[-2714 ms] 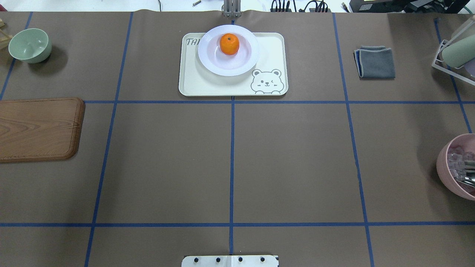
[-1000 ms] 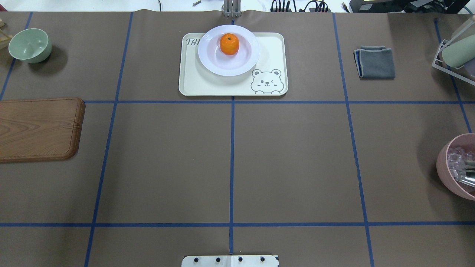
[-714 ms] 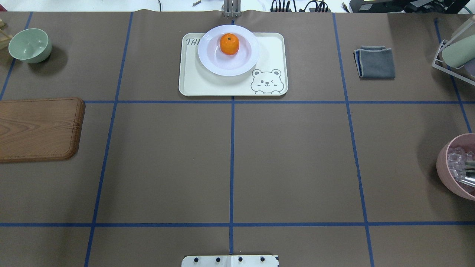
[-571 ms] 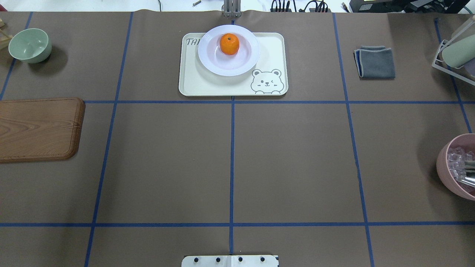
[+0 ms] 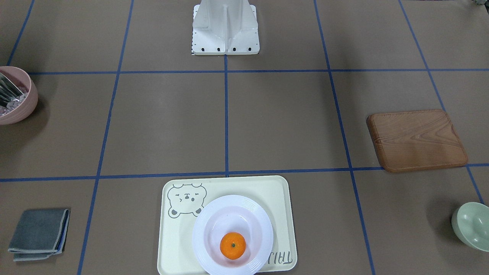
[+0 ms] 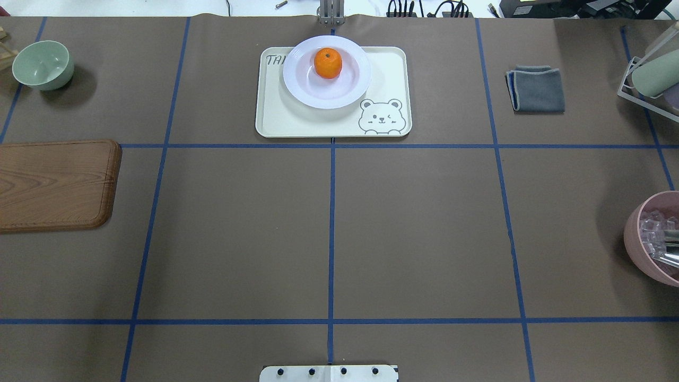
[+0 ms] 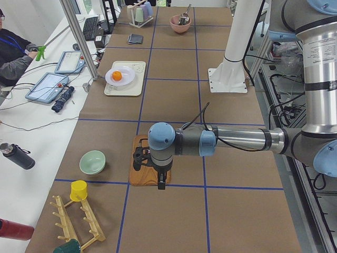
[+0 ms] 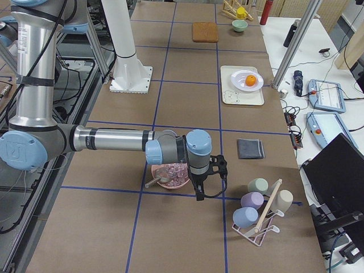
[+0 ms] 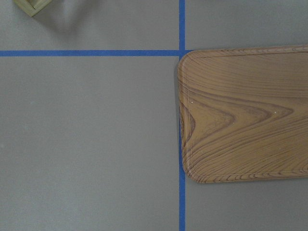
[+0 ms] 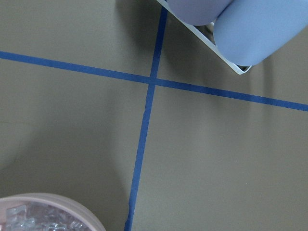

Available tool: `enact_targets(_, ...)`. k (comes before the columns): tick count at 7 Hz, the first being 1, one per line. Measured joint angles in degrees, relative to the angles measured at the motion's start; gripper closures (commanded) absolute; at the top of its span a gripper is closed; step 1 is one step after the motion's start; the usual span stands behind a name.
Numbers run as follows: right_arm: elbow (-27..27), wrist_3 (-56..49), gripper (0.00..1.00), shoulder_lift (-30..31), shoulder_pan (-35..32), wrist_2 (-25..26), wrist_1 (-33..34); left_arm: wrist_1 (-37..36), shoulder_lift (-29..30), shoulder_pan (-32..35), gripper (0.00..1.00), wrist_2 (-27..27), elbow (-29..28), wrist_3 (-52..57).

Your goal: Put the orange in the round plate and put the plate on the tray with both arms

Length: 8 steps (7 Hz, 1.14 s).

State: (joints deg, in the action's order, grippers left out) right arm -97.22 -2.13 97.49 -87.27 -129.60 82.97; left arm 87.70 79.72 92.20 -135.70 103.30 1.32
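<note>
One orange [image 6: 328,62], one plate [image 6: 297,90], one tray [image 6: 281,119], one board [image 6: 53,183] and one cloth [image 6: 537,90]. Two bowls: green bowl [image 6: 42,64] far left, pink bowl [image 6: 639,241] right. Two arms: left arm [image 7: 237,139], right arm [image 8: 108,139].

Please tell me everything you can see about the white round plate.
The plate is round, glossy white and deep, with a wide ridged rim. It sits level on the tray, at its side far from the robot, its rim reaching past that edge and covering part of the lettering. The orange rests in its well. Nothing else touches it.
</note>
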Motion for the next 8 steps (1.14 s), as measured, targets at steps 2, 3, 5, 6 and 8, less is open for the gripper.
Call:
enact_targets(2,-0.5,-0.4,0.0,0.9,0.0,0.1,-0.1,0.0,0.0,0.0,0.02,0.0,0.0,0.0)
enact_targets(3,-1.5,-0.6,0.0,1.3,0.0,0.1,-0.1,0.0,0.0,0.0,0.02,0.0,0.0,0.0)
enact_targets(5,-3.1,-0.7,0.0,1.5,0.0,0.1,-0.2,0.0,0.0,0.0,0.02,0.1,0.1,0.0)
enact_targets(6,-3.5,-0.8,0.0,1.6,0.0,0.2,-0.1,0.0,0.0,0.1,0.02,0.1,0.1,0.0)
enact_targets(8,-3.9,-0.8,0.0,1.6,0.0,0.2,-0.1,0.0,0.0,0.1,0.02,0.1,0.1,0.0)
